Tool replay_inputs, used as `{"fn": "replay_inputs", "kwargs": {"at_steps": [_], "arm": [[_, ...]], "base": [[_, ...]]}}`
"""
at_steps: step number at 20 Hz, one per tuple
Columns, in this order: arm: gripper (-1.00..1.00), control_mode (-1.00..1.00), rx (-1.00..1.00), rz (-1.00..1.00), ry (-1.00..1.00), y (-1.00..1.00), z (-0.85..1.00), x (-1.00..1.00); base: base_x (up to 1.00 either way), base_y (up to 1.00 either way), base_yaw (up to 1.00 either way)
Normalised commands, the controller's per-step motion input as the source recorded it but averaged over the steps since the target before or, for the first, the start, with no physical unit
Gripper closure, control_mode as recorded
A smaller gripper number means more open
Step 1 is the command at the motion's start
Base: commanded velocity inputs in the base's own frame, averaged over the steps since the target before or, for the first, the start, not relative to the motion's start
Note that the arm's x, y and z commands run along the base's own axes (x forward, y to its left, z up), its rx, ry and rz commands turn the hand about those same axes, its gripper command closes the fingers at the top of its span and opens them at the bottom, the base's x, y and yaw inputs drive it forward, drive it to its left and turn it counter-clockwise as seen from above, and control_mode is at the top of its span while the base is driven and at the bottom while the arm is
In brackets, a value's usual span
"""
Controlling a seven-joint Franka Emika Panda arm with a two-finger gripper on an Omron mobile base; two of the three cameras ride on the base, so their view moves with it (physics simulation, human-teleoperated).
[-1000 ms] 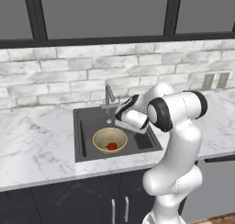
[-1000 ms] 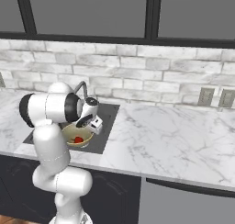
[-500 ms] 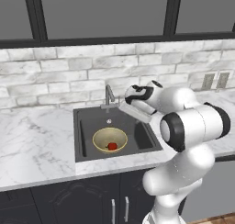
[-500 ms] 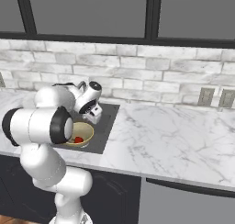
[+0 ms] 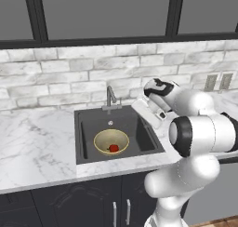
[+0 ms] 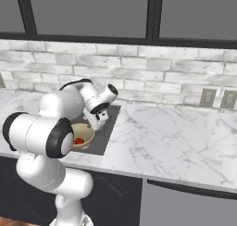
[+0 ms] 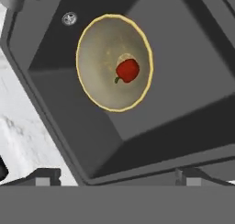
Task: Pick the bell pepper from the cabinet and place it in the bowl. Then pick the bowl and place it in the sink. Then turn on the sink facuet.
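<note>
My pincer (image 7: 114, 175) hangs wide open, empty; bowl (image 7: 98, 92) below it. I should swing leftward, nudging the tap (image 5: 110, 96) lever gently.

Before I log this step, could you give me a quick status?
Gripper open, empty, above sink. Bell pepper in bowl, bowl in basin. Faucet untouched; path clear.

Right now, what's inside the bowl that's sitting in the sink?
The bowl holds one bell pepper, lying on its bottom; the rest of its inside looks bare. The bowl stands in the sink. What lies beneath the pepper is covered.
</note>
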Motion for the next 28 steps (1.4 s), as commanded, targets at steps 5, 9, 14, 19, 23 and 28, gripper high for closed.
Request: {"fn": "replay_inputs", "kwargs": {"at_steps": [5,9,14,19,23,28], "arm": [[-1.0,-1.0,0.33,-0.24,0.26,-0.15,0.21,-0.01],[-1.0,-1.0,0.31,-0.27,0.14,-0.02,0.26,0.0],[-1.0,-1.0,0.22,-0.4,0.01,0.06,0.08,0.0],[-1.0,-1.0,0.13,-0.51,0.0,0.22,0.0,0.24],[-1.0,-1.0,0.18,-0.4,0.02,0.16,0.03,0.53],[-1.0,-1.0,0.3,-0.07,0.17,-0.01,0.05,0.2]], "base": [[0.0,0.0,0.0],[0.0,0.0,0.0],[0.0,0.0,0.0],[0.0,0.0,0.0],[0.0,0.0,0.0],[0.0,0.0,0.0]]}}
